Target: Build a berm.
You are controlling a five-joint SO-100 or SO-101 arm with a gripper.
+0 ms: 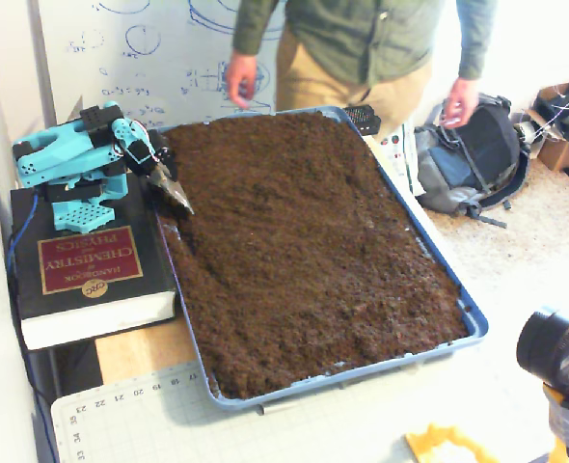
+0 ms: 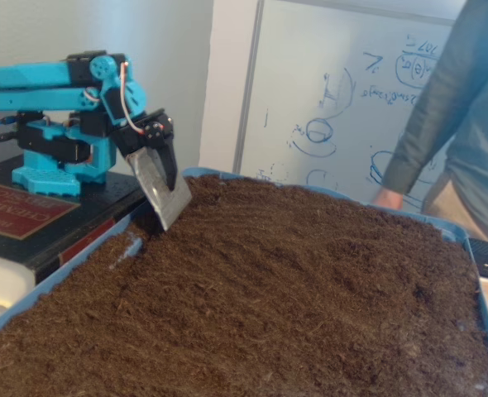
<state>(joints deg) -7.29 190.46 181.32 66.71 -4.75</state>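
At the tray's [image 1: 473, 323] edge, the folded arm's [image 2: 62, 83] fingers [image 2: 163, 192] touch soil [image 1: 304, 241].

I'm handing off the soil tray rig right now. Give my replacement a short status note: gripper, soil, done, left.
Gripper: fitted with a flat metal scoop blade, tip at the soil near the blue tray's corner beside the arm; open or shut cannot be told.
Loose dark brown soil: fills the tray, roughly flat.
Done: no clear ridge visible.
Left: build the whole berm.
Note: person standing at the far edge.

Loose, crumbly matt soil [image 1: 304, 251] fills a smooth blue plastic tray [image 1: 473, 318]. The arm [image 2: 62, 116] is glossy turquoise plastic; its blade [image 2: 163, 192] looks like dull grey metal.
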